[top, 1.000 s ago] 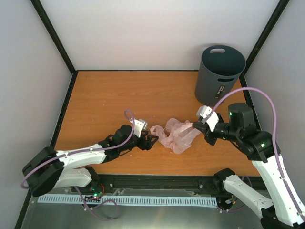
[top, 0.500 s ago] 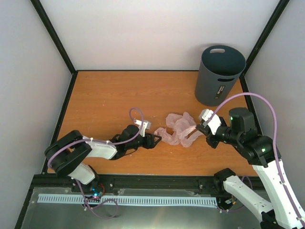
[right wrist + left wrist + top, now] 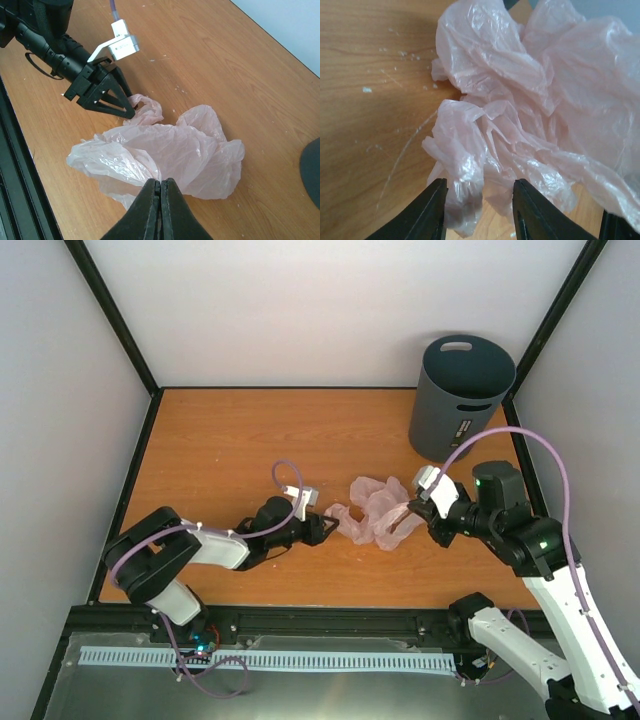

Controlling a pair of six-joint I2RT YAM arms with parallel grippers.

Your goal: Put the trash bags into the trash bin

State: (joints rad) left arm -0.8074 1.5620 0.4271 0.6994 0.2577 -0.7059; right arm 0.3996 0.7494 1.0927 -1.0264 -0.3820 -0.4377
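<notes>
The crumpled pale-pink trash bag [image 3: 372,511] lies on the wooden table between my two arms; it fills the left wrist view [image 3: 530,100] and shows in the right wrist view [image 3: 165,150]. My right gripper [image 3: 414,510] [image 3: 160,186] is shut on the bag's right edge. My left gripper [image 3: 328,530] [image 3: 480,210] is open, low on the table, its jaws either side of the bag's left lobe; it also shows in the right wrist view [image 3: 120,102]. The dark grey trash bin [image 3: 458,397] stands upright at the back right.
The table [image 3: 240,440] is walled on the left, back and right by pale panels with black posts. A black rail runs along the near edge [image 3: 330,620]. The bin's rim shows at the right edge of the right wrist view [image 3: 311,175].
My left gripper has advanced right to the bag's left lobe. My right gripper shifted slightly, still gripping, and the bag bunched up between them.
</notes>
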